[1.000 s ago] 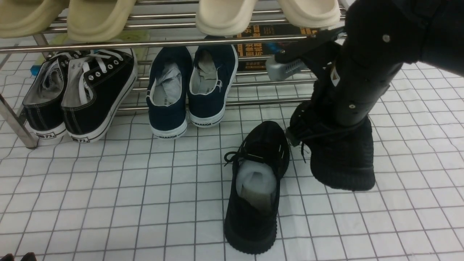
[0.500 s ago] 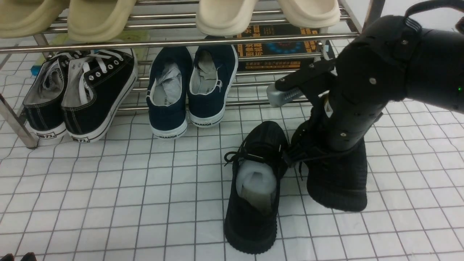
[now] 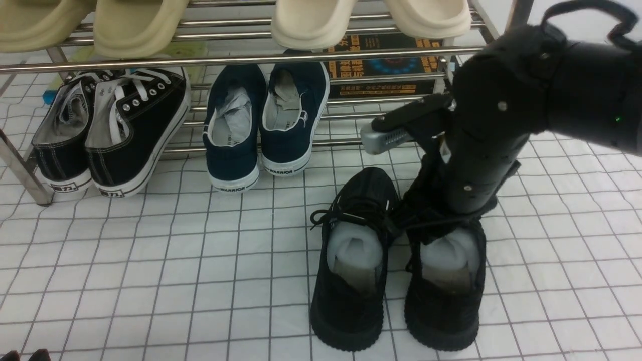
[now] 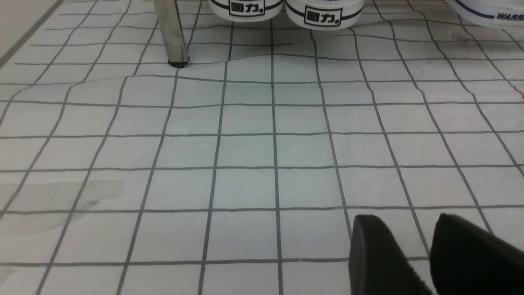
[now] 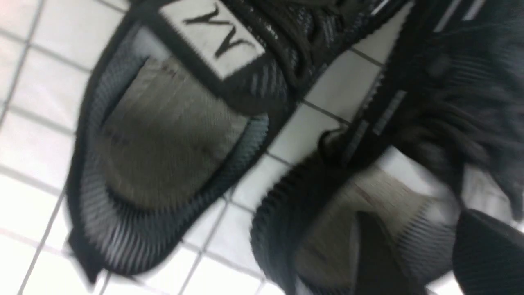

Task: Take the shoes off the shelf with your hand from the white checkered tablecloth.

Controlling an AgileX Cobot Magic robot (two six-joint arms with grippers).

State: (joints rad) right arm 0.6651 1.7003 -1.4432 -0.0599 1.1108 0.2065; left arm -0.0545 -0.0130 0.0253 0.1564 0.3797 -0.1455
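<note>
Black sneakers (image 3: 348, 311) (image 3: 444, 321) side by side on checkered tablecloth (image 3: 225, 301), near side of shelf (image 3: 30, 175). Right gripper (image 5: 417, 250): fingertips apart over right shoe, apparently releasing. Left gripper (image 4: 401, 246): fingertips apart. Advisable: open fully, lift straight up, avoid snagging laces.

"WARRIOR" on navy slip-on (image 3: 233, 165) soles; "回力" on b/w sneaker (image 4: 323, 17) heels

Soft, fairly even light fell across the white checkered tablecloth (image 3: 175, 281) in the front view, with faint shading near the shoes (image 3: 347, 301) and small glints along the chrome shelf (image 3: 241, 61). The left wrist view was sharp but greyer and dimmer. The right wrist view looked smeared by blur, its pale cloth washed out to glaring white.
</note>
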